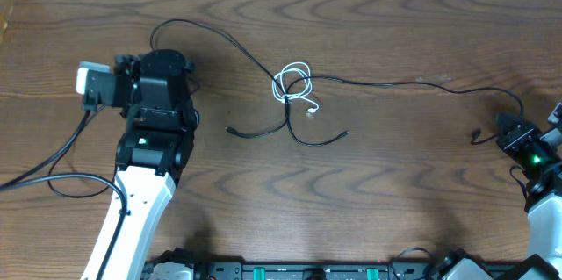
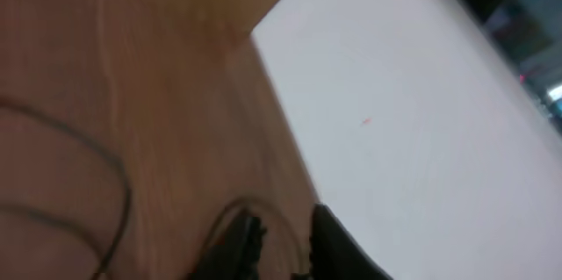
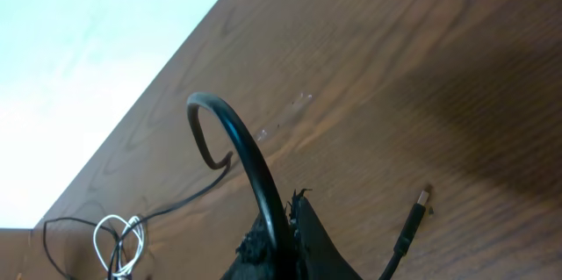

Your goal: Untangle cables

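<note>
Overhead looks straight down on whole table (image 1: 395, 210). My left wrist view is high, blurred, facing table's far edge. My right wrist view is lower, looking across wood; shares white cord (image 3: 117, 243) coil with overhead.

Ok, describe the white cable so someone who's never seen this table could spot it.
On the wooden table, look near the middle. The long black cord crosses a small bundle of loops there: that is the white cord, the only white cable and much shorter.
</note>
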Available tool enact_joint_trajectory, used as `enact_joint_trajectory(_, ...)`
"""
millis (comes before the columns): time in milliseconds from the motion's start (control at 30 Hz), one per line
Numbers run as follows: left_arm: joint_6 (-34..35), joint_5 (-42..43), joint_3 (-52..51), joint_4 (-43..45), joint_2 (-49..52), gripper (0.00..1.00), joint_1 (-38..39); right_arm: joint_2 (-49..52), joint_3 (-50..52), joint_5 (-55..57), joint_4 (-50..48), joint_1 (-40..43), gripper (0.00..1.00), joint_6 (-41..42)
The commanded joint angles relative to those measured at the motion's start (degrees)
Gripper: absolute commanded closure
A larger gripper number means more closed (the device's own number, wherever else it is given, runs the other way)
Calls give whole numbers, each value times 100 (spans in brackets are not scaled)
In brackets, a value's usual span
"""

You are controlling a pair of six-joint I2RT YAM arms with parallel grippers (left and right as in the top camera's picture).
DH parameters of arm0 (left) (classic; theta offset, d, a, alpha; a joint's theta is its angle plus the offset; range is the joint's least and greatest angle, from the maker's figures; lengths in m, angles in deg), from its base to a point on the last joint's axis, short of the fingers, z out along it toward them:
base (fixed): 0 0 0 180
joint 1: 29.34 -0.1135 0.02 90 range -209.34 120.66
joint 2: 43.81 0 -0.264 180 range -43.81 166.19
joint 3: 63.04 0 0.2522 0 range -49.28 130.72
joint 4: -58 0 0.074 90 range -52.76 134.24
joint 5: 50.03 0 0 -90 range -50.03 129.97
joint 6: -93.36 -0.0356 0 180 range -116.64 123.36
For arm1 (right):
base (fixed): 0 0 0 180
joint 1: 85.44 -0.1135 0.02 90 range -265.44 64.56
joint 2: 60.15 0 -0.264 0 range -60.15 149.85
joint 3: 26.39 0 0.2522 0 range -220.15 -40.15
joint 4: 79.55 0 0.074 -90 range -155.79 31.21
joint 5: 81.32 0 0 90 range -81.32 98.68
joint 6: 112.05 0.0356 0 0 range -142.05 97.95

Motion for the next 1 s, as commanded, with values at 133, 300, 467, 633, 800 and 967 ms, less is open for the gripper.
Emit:
enact_joint_trajectory(133, -1126, 1790, -11, -527, 350, 53, -17, -68, -24, 0, 7, -61, 99, -94)
enact_joint_trajectory(300, -2433, 3202, -11, -525, 946, 37, -15, -68, -24, 0, 26, -61, 99, -94)
enact_joint_trajectory(467, -3458, 4194, -11, -448, 1453, 26, -15, -68, -24, 0, 55, -61, 99, -94)
enact_joint_trajectory(633, -4824, 4774, -11, -140, 1888, 23, -15, -68, -24, 0, 61, -61, 99, -94)
enact_joint_trajectory(800, -5149, 4784, -11, 50, 2122, 6, -17, -68, -24, 0, 103, -61, 99, -94)
enact_joint_trajectory(967, -5108, 4868, -11, 131, 2159, 3, -4, -68, -24, 2, 136, -59, 99, -96)
